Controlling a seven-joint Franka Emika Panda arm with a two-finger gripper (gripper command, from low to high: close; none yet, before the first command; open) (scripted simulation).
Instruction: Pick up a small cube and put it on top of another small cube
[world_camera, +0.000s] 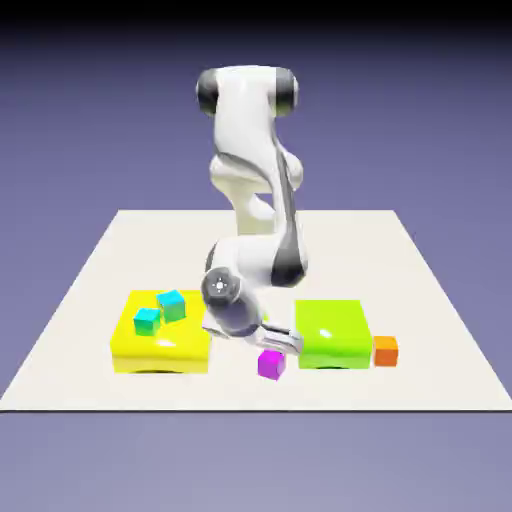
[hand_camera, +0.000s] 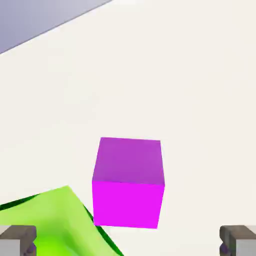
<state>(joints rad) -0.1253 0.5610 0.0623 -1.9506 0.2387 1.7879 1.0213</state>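
The small magenta-purple cube (world_camera: 271, 364) (hand_camera: 128, 182) rests on the white table near its front edge, between the flat yellow and green blocks. My gripper (world_camera: 284, 345) (hand_camera: 128, 241) hovers just above and behind it, tilted toward it, open with nothing between its fingers. In the hand view the cube sits centred a little ahead of the two grey fingertips (hand_camera: 17, 239), which stand far apart at the bottom corners, not touching it. An orange cube (world_camera: 386, 350) lies at the exterior view's right of the green block. Two teal-green cubes (world_camera: 171, 305) (world_camera: 147, 321) sit on the yellow block.
The flat yellow block (world_camera: 160, 345) lies at the exterior view's left and the flat green block (world_camera: 332, 334) (hand_camera: 50, 222) just right of the gripper. The table's front edge (world_camera: 250, 408) runs close beyond the magenta cube.
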